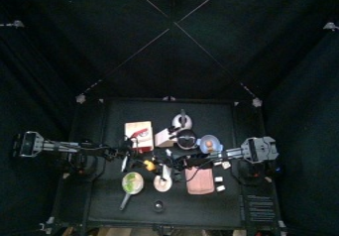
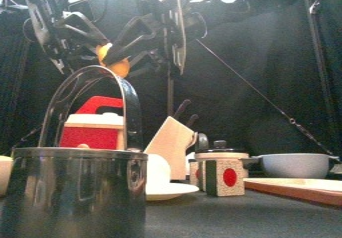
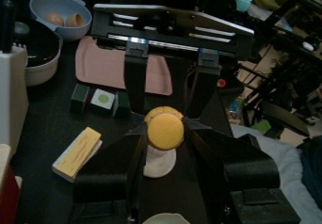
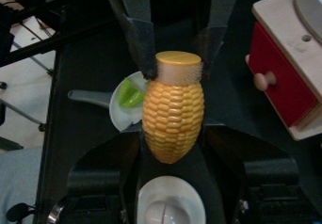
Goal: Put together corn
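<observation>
Two black grippers are meeting in mid-air: the right gripper [image 4: 176,138] is clasping the yellow plastic corn cob [image 4: 172,105] lengthwise, while the left gripper [image 3: 165,143] is pinching its pale end.

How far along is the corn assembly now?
Done: one corn piece is picked up. In hand: the right claw grips the long corn piece and the left claw grips its pale end. Left: probably one claw releasing the corn to the other.

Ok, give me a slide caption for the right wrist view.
Both grippers hold the same corn piece above the green-centred pan and a white dish.
</observation>
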Available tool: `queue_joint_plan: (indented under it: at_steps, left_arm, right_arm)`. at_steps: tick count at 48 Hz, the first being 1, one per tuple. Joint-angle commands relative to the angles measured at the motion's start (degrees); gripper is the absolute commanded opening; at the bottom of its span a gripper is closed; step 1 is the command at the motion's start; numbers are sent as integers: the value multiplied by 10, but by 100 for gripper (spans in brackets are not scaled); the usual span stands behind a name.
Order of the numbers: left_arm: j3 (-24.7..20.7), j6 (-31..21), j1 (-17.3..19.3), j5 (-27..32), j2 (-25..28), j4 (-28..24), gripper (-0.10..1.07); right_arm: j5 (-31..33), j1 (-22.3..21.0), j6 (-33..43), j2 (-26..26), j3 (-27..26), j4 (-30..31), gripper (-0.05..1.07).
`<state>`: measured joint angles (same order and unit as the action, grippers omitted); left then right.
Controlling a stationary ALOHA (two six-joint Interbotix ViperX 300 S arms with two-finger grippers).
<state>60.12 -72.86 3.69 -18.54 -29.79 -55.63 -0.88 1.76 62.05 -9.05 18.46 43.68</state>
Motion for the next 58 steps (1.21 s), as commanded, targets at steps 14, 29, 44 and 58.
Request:
queue_joint_plan:
  at_steps: [14, 29, 44, 58]
  left_arm:
    - [-17, 0, -2, -3, 17, 1, 69]
    - [-8, 1, -2, -3, 2, -1, 69]
    - [-12, 23, -2, -3, 1, -28, 74]
    - [-10, 70, 3, -11, -9, 11, 92]
  right_arm:
    - [-4, -17, 0, 5, -31, -2, 65]
    - [-4, -18, 0, 9, -25, -2, 65]
    - [-4, -17, -1, 9, -23, 0, 65]
    - [-4, -16, -1, 8, -16, -2, 65]
